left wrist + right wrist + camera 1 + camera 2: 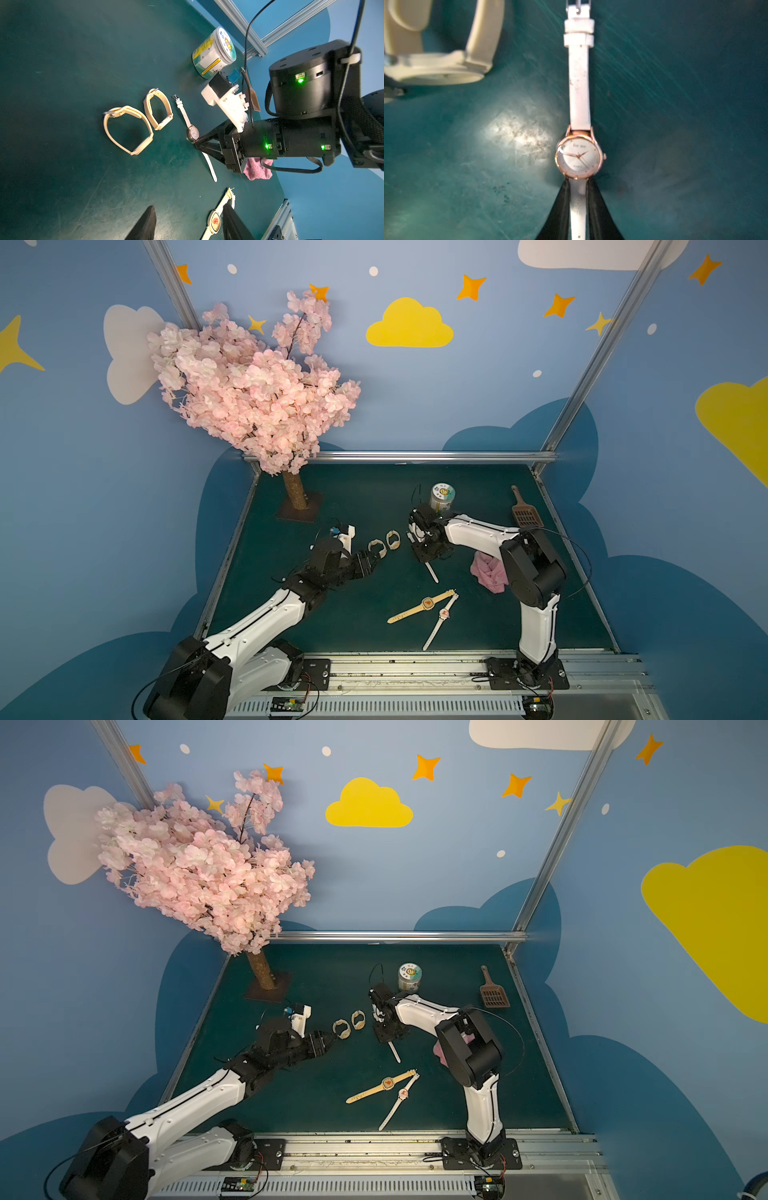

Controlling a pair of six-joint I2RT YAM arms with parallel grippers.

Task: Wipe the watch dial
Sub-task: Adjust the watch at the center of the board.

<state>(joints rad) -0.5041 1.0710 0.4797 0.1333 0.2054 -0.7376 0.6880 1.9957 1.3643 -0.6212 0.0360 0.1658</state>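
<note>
A rose-gold round watch with a white strap lies flat on the green mat, its dial [579, 158] facing up. My right gripper [578, 185] is shut on the strap right beside the dial; the left wrist view shows the dial [193, 133] at that gripper's tips [197, 144]. In both top views the right gripper [424, 556] [384, 1036] covers the dial, and only the strap end [432, 572] pokes out. The pink cloth [488, 570] lies crumpled behind the right arm. My left gripper [372, 560] [187, 220] hovers open and empty near two buckled beige watches [377, 547].
A tan watch [428, 603] and a white watch [442, 614] lie near the front. A labelled jar [441, 497] stands behind the right gripper, with a brown scoop [525, 512] at the back right. The blossom tree [253, 385] fills the back left.
</note>
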